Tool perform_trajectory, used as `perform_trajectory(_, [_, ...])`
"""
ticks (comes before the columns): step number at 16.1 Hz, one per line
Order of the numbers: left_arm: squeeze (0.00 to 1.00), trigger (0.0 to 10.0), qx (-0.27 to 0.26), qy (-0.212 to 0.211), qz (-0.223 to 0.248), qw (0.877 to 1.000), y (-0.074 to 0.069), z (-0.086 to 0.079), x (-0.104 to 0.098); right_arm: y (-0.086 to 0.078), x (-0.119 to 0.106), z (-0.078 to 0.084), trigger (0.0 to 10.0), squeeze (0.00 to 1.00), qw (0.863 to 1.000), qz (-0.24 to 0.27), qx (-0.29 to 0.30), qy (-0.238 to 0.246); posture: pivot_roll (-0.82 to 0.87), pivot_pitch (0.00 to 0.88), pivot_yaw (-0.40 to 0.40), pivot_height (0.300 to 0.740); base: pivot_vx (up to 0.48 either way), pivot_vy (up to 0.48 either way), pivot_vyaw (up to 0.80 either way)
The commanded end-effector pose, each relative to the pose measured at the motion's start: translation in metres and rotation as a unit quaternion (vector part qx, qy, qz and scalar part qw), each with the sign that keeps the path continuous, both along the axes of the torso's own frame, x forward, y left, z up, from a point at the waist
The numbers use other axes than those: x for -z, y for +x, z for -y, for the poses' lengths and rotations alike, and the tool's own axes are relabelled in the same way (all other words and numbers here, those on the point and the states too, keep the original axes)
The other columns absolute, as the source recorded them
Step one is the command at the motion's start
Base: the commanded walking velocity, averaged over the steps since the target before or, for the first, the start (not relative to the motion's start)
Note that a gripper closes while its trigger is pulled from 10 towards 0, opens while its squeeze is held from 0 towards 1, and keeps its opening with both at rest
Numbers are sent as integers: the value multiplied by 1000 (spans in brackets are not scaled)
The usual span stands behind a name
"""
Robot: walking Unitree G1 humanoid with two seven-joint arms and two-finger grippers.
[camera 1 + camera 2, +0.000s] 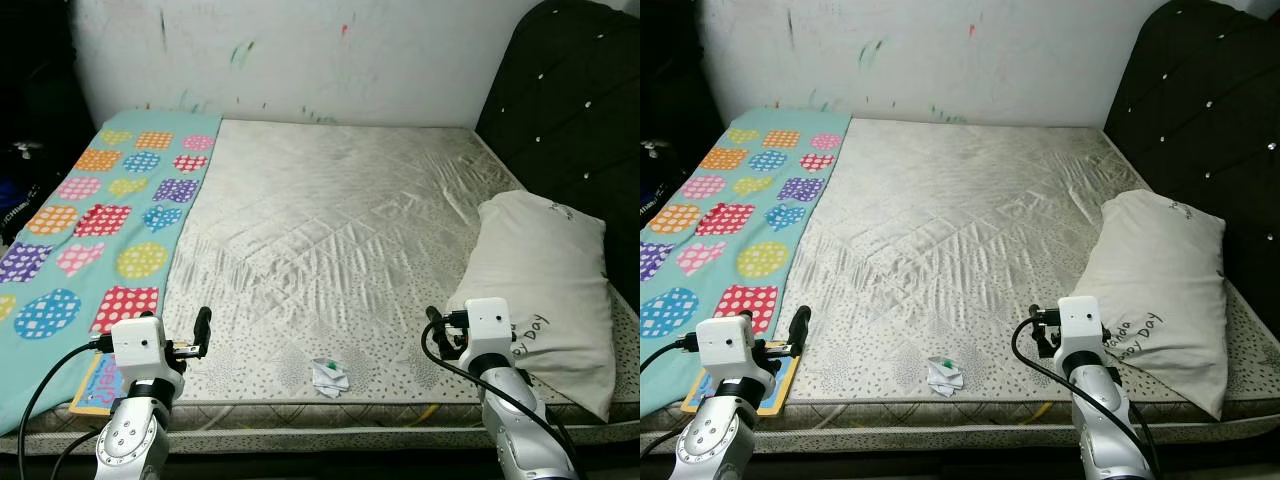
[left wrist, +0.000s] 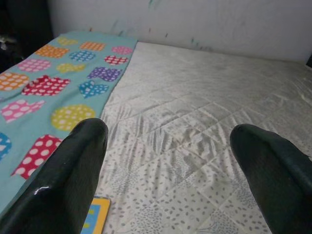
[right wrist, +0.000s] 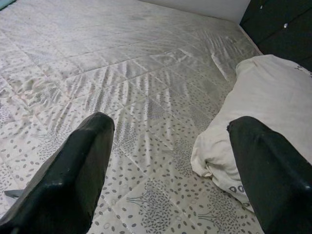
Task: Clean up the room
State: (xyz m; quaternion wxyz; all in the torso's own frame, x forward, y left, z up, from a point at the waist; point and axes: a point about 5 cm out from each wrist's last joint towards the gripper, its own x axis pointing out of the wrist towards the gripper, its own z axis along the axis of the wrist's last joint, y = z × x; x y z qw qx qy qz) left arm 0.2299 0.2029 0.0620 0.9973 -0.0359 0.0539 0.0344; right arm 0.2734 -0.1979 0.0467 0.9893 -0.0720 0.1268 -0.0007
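The crumpled wrapper (image 1: pixel 328 375) lies on the mattress (image 1: pixel 330 220) close to its front edge, between the left hand (image 1: pixel 202 333) and right hand (image 1: pixel 436 325), both spread and empty. A clumsy swipe could flick it off the bed. The middle is open; the pillow (image 1: pixel 545 285) and book (image 1: pixel 98 385) crowd the sides.

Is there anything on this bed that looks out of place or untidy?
Yes. A small crumpled white wrapper with green print lies on the bare quilted mattress near its front edge. A flat colourful book pokes out beside the turquoise polka-dot blanket. The white pillow sits askew at the right edge.
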Motion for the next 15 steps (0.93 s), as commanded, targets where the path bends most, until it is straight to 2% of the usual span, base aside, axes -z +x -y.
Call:
perform_trajectory(1, [0, 10000, 5, 4, -3, 1000, 0, 2, -1, 1, -1, 2, 10000, 0, 1000, 1, -1, -2, -34, 0, -59, 740, 0, 0, 0])
perform_trajectory(11, [0, 10000, 0, 2, -14, 1000, -2, 2, 2, 1, 5, -2, 10000, 0, 999, -23, -28, -2, -34, 0, -63, 740, 0, 0, 0])
perform_trajectory(15, [0, 10000, 4, 2, -21, 1000, -1, 3, 5, -3, 18, -6, 10000, 0, 995, -81, -56, -18, -39, 0, -60, 740, 0, 0, 0])
